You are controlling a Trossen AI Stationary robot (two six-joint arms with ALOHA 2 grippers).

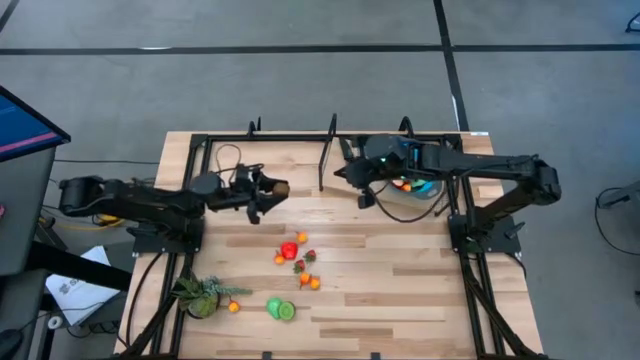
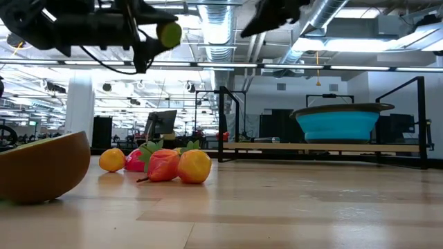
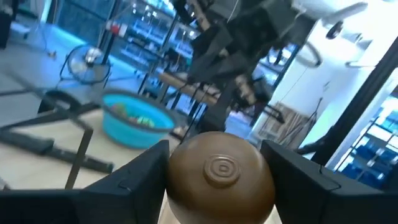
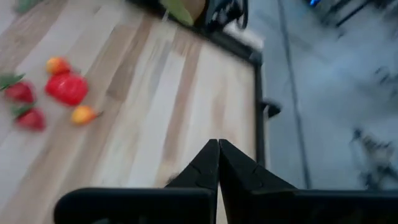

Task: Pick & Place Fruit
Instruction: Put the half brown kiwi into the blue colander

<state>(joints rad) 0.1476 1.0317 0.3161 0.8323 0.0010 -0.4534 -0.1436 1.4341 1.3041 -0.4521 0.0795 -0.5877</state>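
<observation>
Brown rounded half-fruit [image 2: 41, 169], cut face greenish, fills the near left corner of the low view, resting on the table [image 1: 400, 280].
Item: left gripper [image 1: 268, 192], raised over the table's left-rear area, jaws clamped on a brown round fruit [image 3: 219, 176]; the low view shows its yellow-green face [image 2: 169, 33].
Item: right gripper [image 1: 345, 172], raised near the rear centre, fingers [image 4: 218, 163] pressed together, holding nothing.
Item: blue bowl [image 1: 420, 186], one, at the right rear under the right arm, with several fruits inside; count unclear.
Item: central fruit cluster [image 1: 297, 258], red and orange pieces, roughly seven, exact count uncertain.
Item: green fruit [image 1: 281, 310] near the front edge; one orange piece [image 1: 233, 307] beside the leafy plant [image 1: 203, 296], front left.
Open room: bare wood across the right front and between cluster and bowl. Black frame rails run along the rear and side edges.
Writing: none legible.
</observation>
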